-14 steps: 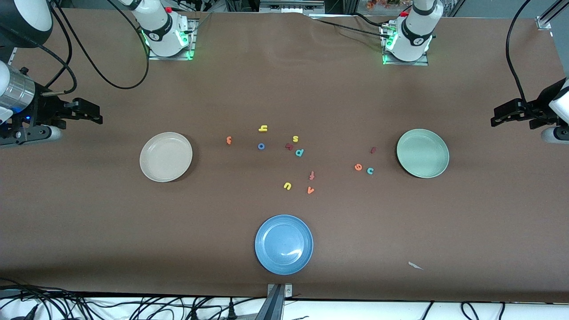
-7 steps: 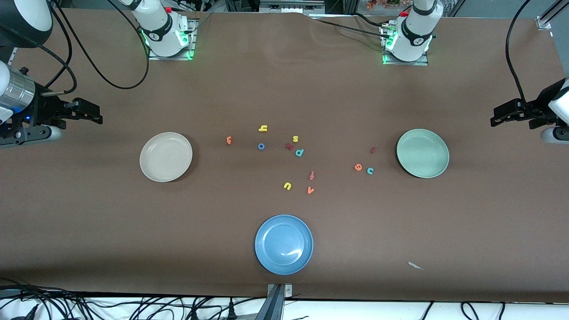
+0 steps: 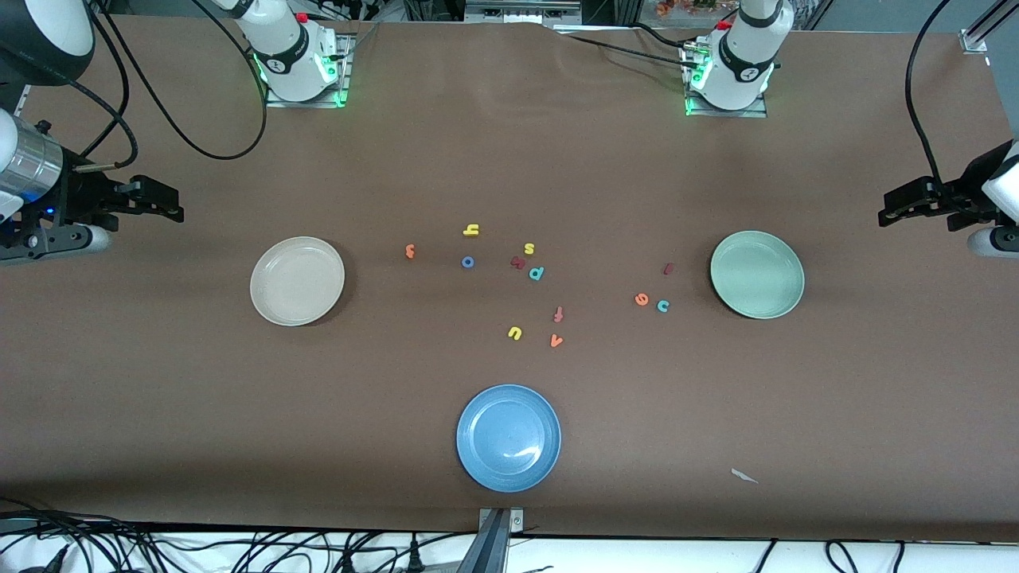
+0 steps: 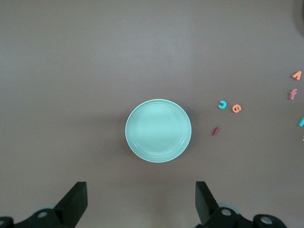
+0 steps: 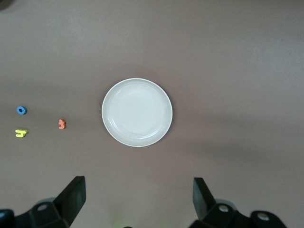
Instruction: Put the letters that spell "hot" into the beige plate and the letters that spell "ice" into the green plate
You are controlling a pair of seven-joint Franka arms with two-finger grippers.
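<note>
The beige plate (image 3: pixel 297 280) (image 5: pixel 137 112) lies bare toward the right arm's end, the green plate (image 3: pixel 757 274) (image 4: pixel 158 130) bare toward the left arm's end. Yellow h (image 3: pixel 471 231), blue o (image 3: pixel 468 262) and orange t (image 3: pixel 410 251) lie mid-table, beside the beige plate. Dark red i (image 3: pixel 669 269), orange e (image 3: pixel 642 299) and teal c (image 3: pixel 663 305) lie beside the green plate. My right gripper (image 3: pixel 175 210) (image 5: pixel 139 197) hangs open and holds nothing, high over the table's end by the beige plate. My left gripper (image 3: pixel 885 215) (image 4: pixel 141 199) hangs open the same way by the green plate.
A blue plate (image 3: pixel 509 437) sits near the front edge. Spare letters lie mid-table: yellow s (image 3: pixel 529 248), teal p (image 3: pixel 536 273), a dark red one (image 3: pixel 517 262), red f (image 3: pixel 559 314), yellow u (image 3: pixel 514 333), orange v (image 3: pixel 556 341). A paper scrap (image 3: pixel 743 476) lies near the front.
</note>
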